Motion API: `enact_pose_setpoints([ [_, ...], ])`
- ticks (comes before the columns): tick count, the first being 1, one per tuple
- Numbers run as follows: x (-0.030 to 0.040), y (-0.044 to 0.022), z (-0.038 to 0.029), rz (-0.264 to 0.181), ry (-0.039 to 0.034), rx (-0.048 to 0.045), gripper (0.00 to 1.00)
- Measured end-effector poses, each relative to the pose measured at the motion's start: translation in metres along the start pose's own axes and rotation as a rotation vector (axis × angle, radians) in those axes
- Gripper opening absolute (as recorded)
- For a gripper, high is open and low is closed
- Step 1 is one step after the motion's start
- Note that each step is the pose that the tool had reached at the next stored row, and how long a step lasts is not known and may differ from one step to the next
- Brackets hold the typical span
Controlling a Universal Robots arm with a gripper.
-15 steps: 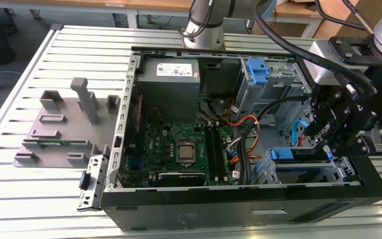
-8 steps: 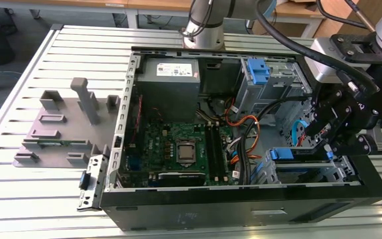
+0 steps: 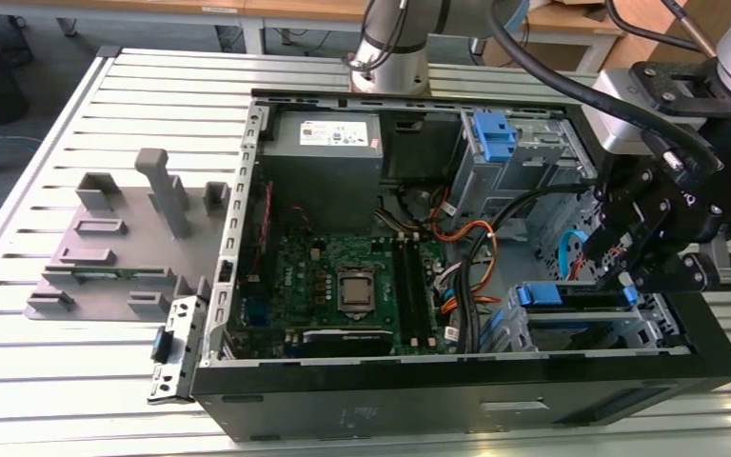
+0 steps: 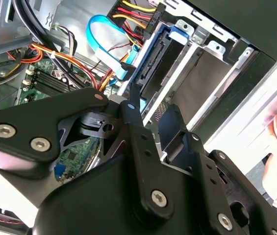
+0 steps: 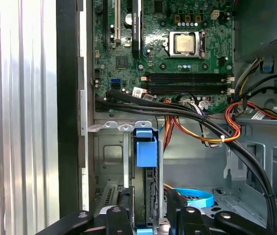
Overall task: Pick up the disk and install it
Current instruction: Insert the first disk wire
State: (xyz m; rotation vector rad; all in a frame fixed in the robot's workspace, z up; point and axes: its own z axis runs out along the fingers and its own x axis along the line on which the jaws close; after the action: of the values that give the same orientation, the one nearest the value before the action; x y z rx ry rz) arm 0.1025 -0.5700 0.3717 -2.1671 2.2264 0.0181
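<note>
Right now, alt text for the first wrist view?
The disk in its blue carrier stands on edge in the case's metal drive bay, the tool straddling its near end. Beyond lie black cables and the green motherboard.

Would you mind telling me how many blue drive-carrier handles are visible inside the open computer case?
2. One blue handle stands in the upper bay beside the power supply; the other is on the disk in the lower bay, under the gripper. Others may be hidden.

One open computer case, one motherboard, one power-supply box, one grey stand, one gripper and one disk slotted in its bay.
</note>
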Motion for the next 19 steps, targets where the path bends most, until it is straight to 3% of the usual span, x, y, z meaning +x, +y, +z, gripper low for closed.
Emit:
enact_pose_setpoints([
  [19,-0.0111,0.0001,0.0004,0.000,-0.0034,0.0001,0.42],
])
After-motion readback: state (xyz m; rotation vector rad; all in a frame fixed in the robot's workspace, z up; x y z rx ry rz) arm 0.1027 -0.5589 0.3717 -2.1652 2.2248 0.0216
